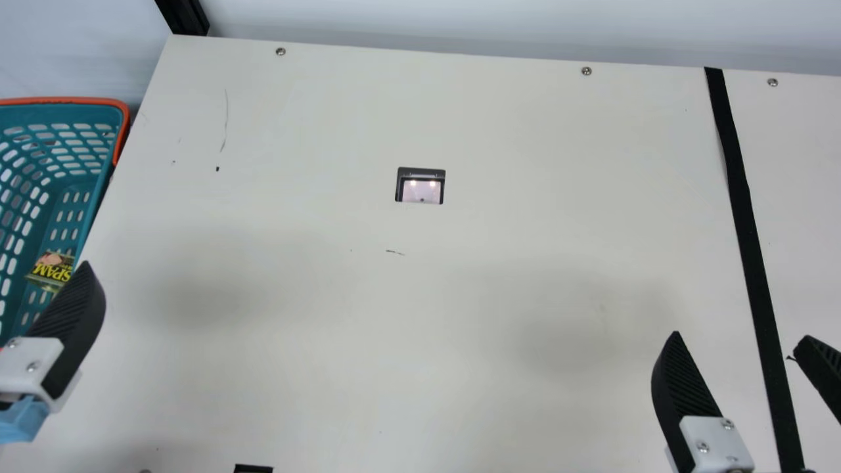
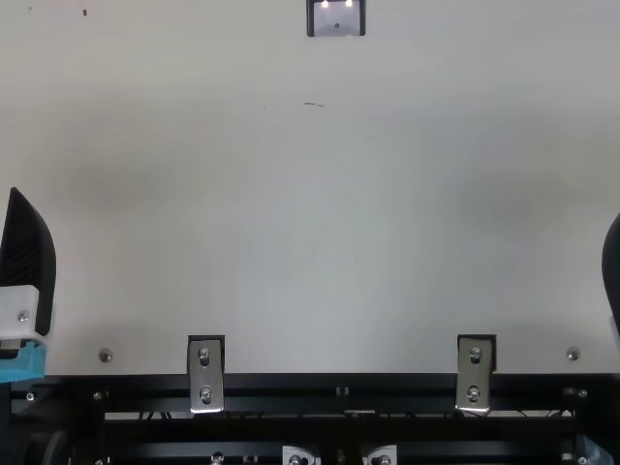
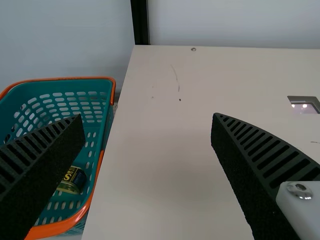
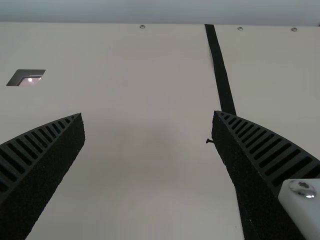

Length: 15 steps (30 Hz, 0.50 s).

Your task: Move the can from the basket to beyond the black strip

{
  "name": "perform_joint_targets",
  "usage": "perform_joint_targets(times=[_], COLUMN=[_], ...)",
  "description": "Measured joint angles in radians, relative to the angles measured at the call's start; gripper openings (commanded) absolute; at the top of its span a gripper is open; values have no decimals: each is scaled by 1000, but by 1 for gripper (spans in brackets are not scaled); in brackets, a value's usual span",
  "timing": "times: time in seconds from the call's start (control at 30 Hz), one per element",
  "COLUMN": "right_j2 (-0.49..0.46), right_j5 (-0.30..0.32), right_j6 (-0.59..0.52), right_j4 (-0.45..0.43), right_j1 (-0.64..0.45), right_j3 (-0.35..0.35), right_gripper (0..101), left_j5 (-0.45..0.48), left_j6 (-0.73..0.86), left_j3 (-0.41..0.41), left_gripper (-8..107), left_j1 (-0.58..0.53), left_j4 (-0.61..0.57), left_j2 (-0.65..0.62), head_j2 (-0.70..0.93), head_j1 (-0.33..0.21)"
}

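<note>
While the left gripper is hanging by the near end of the basket in the main view, the left wrist view is showing that gripper with its two black ribbed fingers spread wide. Across the surface, the right gripper is hanging near the black strip, its fingers also standing well apart, and in the main view the strip is passing between them. The can, dark with yellow lettering, is resting inside the basket, low down and toward the side that is facing the surface; whether it is lying flat or leaning, I cannot tell. Teal and pierced with slots, the basket is sitting just beside the left edge of the surface, its orange rim curving around the top. The strip is running from the far edge of the surface toward the near side at a slight slant, over on the right. Between basket and strip, a small dark-framed panel is reflecting two lights, and a short dark scratch is showing nearer than the panel. Farther out, a black post is standing by the far left corner, and in the top view two metal brackets are gripping the near edge above a black frame.
</note>
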Motion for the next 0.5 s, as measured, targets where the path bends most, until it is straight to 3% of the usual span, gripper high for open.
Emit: perform_joint_targets(times=[0.5], right_j2=[0], right_j5=[0], right_j6=[0], right_j4=[0], right_j1=[0], right_j3=[0], right_gripper=[101], left_j5=[0], left_j6=[0], left_j3=[0], left_gripper=[90], left_j1=[0], left_j4=[0], left_j2=[0], head_j2=[0], head_j1=[0])
